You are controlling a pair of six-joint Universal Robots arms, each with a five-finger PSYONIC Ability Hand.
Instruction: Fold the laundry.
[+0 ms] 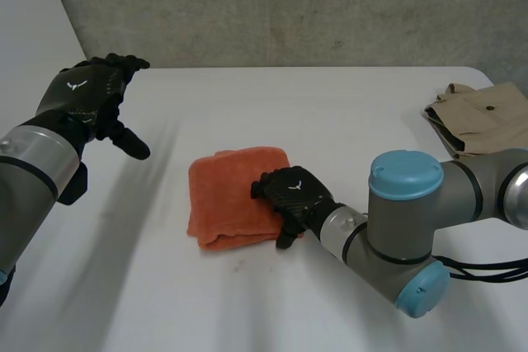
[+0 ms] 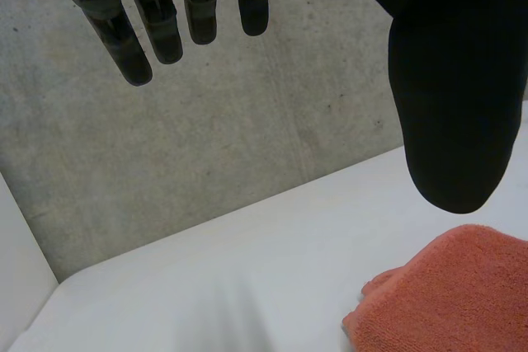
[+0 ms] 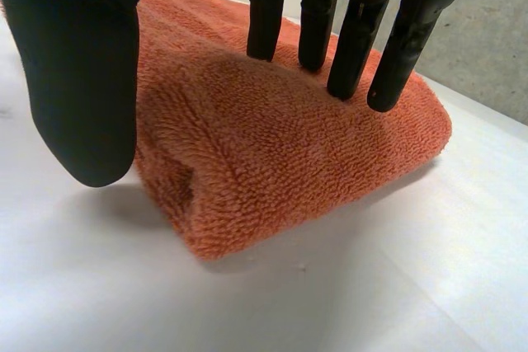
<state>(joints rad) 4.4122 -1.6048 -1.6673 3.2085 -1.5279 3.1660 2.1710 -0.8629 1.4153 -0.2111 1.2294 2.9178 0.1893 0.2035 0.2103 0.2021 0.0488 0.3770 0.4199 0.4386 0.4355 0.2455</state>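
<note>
A folded orange towel [image 1: 235, 195] lay near the middle of the white tabletop [image 1: 330, 113], a thick, roughly square bundle with its layered open edges turned toward the robot. The right robot hand [image 1: 293, 191] rested on the towel's right-hand side, with the right arm reaching in low across the tabletop from the right. In the right wrist view its fingers [image 3: 355, 47] were straight and slightly spread, with their tips set down on the towel's top surface. The thumb [image 3: 82, 80] hung beside the towel's rounded end, just off the cloth, so nothing was pinched between thumb and fingers.

The left robot hand [image 1: 87, 96] was raised above the tabletop's far left side, well apart from the towel and touching nothing. Its fingers [image 2: 157, 22] were straight and fanned out, the thumb held wide of them, and it carried nothing. In the left wrist view a corner of the towel showed on the tabletop beyond that thumb, with the grey concrete wall [image 2: 206, 138] behind.

A beige garment [image 1: 478, 117] lay crumpled at the tabletop's far right edge, well apart from the towel and both hands.
</note>
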